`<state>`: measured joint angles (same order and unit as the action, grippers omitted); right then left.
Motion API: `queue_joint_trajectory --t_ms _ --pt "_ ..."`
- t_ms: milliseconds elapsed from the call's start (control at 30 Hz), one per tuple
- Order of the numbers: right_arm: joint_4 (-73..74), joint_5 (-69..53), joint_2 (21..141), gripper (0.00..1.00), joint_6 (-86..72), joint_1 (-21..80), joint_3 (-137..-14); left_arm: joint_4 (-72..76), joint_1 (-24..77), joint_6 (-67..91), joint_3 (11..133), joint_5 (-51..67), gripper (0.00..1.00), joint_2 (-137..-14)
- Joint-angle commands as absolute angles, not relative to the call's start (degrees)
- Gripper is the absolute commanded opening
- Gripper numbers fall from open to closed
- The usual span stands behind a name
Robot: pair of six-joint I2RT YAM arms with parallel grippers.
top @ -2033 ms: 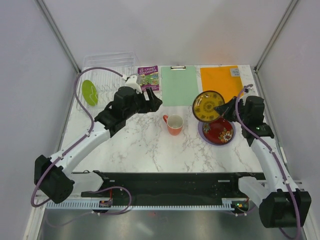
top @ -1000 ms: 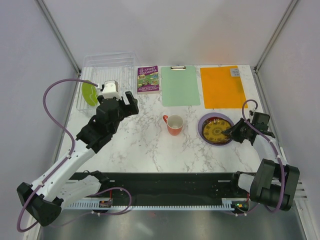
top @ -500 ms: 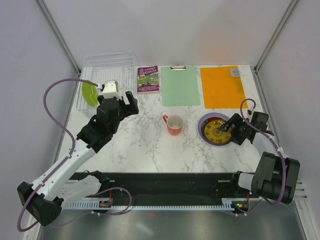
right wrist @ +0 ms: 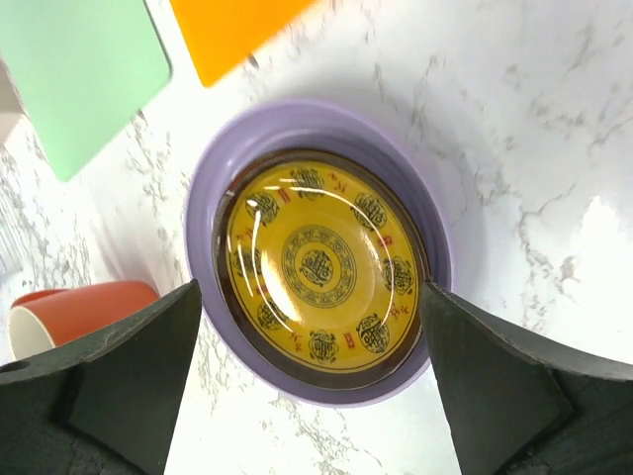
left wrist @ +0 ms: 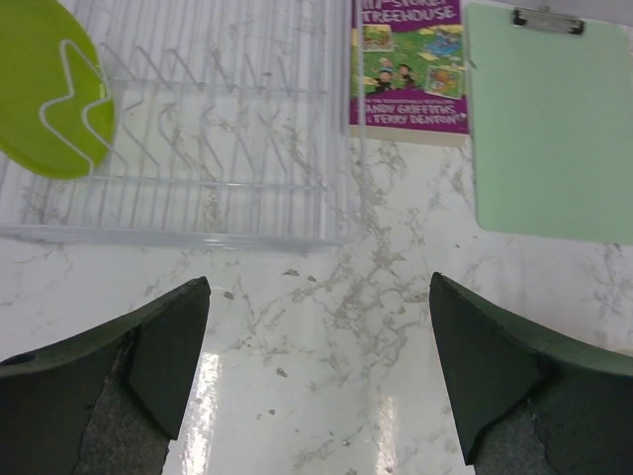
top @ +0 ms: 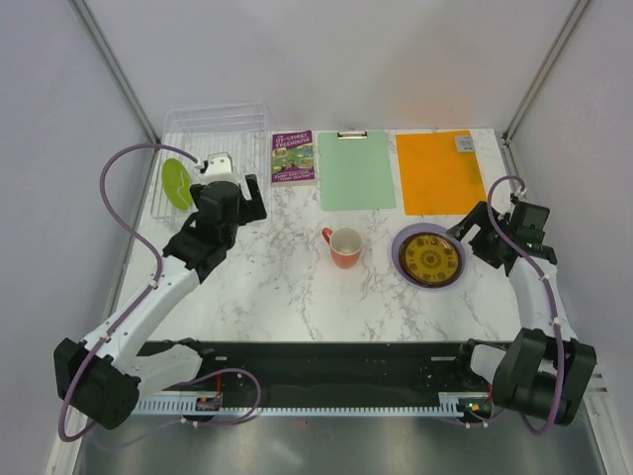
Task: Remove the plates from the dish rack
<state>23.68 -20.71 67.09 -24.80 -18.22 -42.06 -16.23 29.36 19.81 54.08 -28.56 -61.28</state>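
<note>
Left arm stretches from its near base toward the far-left corner, left tool spread wide and empty over bare worktop just short of the rack. Right arm runs up the right edge, elbow bent, and the right tool is released and aimed at the yellow-patterned plate, which is nested in the lavender plate beside the mug. The left wrist view shows the wires hugging the green plate, upright at the rack's left end; the top view shows the plate stack well apart from the rack.
</note>
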Motion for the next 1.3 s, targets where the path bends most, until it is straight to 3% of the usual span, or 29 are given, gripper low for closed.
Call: queue_joint_trajectory --t_ms 0,200,500,567,867,1267 --pt "25.22 -16.35 61.10 0.98 -23.82 -18.19 -46.05 -13.19 18.94 15.38 57.83 -27.70 0.98 -63.80" --pt "26.28 -18.10 59.85 0.98 -24.34 -18.19 -47.55 -10.20 3.81 11.87 63.62 -23.03 0.98 -70.92" --pt "23.03 -21.27 63.72 0.98 -24.61 -18.10 -46.32 -5.19 -6.14 10.28 70.04 -20.04 0.93 -86.37" --pt "21.45 -21.62 64.51 0.98 -25.13 -18.02 -45.88 -4.57 -7.20 10.46 71.01 -20.13 0.89 -88.76" --pt "17.23 -23.02 69.86 0.97 -24.61 -17.93 -44.04 -0.88 -8.87 9.93 74.35 -19.25 0.89 -97.38" --pt "14.59 -25.84 73.56 0.84 -23.56 -17.84 -43.24 -2.37 -10.02 9.23 79.98 -19.25 0.81 -104.06"
